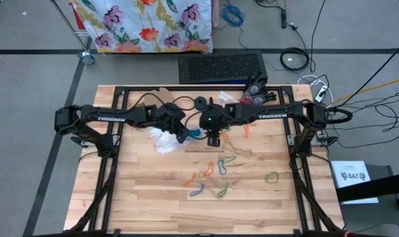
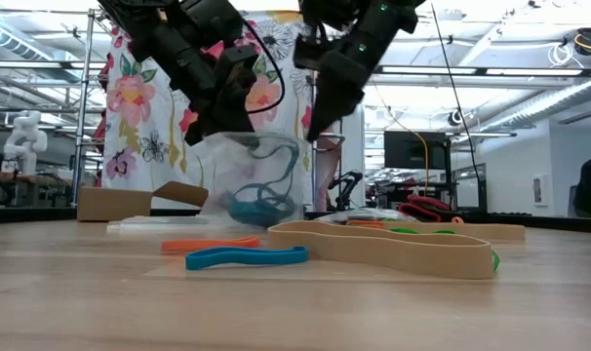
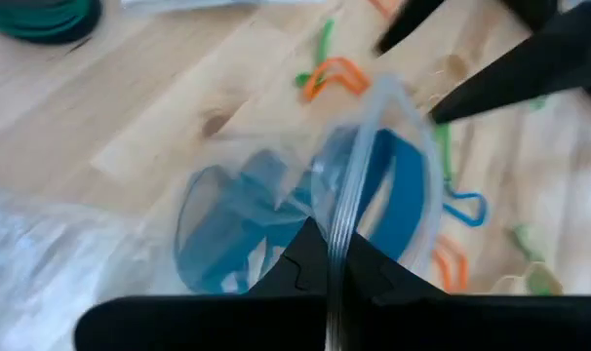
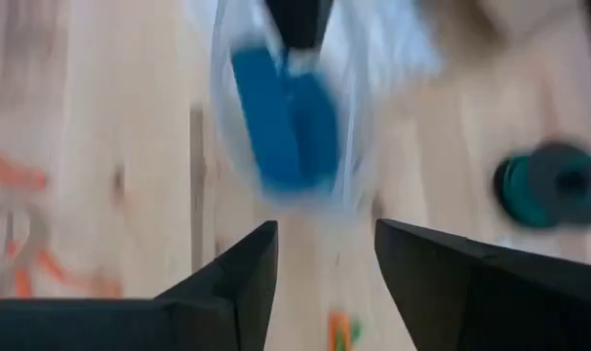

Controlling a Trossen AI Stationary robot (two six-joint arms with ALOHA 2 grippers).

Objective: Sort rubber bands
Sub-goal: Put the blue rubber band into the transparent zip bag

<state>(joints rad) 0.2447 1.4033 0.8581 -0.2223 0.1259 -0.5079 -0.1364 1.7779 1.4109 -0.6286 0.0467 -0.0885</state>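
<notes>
Holding a bag of blue bands open for sorting

The left jaws [image 3: 334, 278] are clamped on the rim of a clear plastic bag [image 2: 247, 175], which is held above the worktop [image 1: 147, 197] with blue rubber bands [image 3: 388, 185] inside. The right jaws [image 4: 325, 258] are partly open and empty just beside the bag's mouth. Loose rubber bands [image 1: 216, 174] are scattered nearer the front edge. A slack rim could be judged to fold shut, so a dropped band would miss.

Rubber bands [image 1: 216, 176] loose on table [image 1: 140, 197]; more inside raised bag [image 2: 252, 180].
</notes>
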